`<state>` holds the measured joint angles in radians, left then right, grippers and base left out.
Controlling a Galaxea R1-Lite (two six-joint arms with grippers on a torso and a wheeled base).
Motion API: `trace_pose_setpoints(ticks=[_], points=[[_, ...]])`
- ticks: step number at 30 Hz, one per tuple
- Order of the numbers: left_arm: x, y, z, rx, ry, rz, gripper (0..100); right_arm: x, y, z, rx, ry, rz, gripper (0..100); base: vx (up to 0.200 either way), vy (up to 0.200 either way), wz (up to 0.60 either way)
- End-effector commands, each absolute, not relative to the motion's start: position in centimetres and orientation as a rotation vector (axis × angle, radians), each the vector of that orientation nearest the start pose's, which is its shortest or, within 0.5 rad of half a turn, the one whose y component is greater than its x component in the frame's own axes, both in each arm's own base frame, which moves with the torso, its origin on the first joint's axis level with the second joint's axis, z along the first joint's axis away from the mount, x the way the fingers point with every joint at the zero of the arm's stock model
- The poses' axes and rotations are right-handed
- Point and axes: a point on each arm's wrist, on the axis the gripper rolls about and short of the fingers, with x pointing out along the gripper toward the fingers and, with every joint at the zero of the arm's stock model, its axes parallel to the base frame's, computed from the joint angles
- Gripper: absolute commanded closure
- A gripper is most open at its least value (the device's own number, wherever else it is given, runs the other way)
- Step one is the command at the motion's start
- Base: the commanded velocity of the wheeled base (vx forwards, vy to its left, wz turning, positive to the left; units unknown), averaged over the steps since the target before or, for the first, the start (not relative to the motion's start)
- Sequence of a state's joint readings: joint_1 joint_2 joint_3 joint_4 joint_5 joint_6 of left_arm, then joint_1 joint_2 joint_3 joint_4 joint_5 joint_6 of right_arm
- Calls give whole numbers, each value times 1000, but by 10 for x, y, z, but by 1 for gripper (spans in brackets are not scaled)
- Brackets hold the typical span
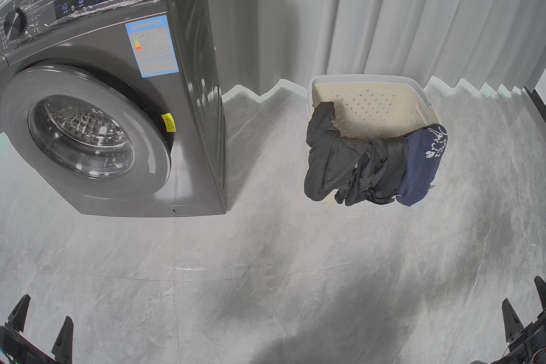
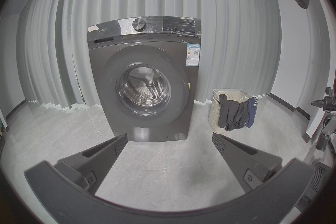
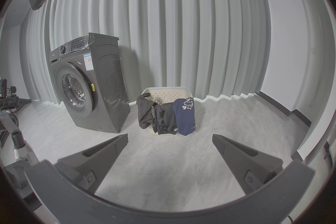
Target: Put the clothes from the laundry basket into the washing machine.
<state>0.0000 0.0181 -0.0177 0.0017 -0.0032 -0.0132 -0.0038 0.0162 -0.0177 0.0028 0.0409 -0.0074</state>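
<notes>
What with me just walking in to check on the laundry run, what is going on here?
Nothing is being handled yet. The left claw and the right claw are both open and empty, well above the floor. The washing machine stands to the left with its door apparently shut. To its right, the laundry basket has dark clothes and a navy garment draped over its front rim.
</notes>
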Motion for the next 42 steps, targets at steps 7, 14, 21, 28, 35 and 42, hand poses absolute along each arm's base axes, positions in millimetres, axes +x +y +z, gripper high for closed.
trace_pose_setpoints(ticks=[7, 14, 21, 28, 35, 42], points=[[-23, 0, 75, -14, 5, -3, 0, -22, 1, 76, -7, 15, 37, 0, 0, -200, 0], [-23, 0, 76, -14, 3, -2, 0, -22, 1, 76, -7, 15, 37, 0, 0, -200, 0], [-23, 0, 76, -12, 3, -2, 0, -22, 1, 76, -7, 15, 37, 0, 0, -200, 0], [-23, 0, 76, -11, 3, -3, 0, -22, 1, 76, -7, 15, 37, 0, 0, -171, 0], [-23, 0, 76, -11, 3, -3, 0, -22, 1, 76, -6, 15, 37, 0, 0, 0, 0], [-23, 0, 76, -12, 3, -3, 0, -22, 1, 76, -7, 15, 37, 0, 86, 0, 0]])
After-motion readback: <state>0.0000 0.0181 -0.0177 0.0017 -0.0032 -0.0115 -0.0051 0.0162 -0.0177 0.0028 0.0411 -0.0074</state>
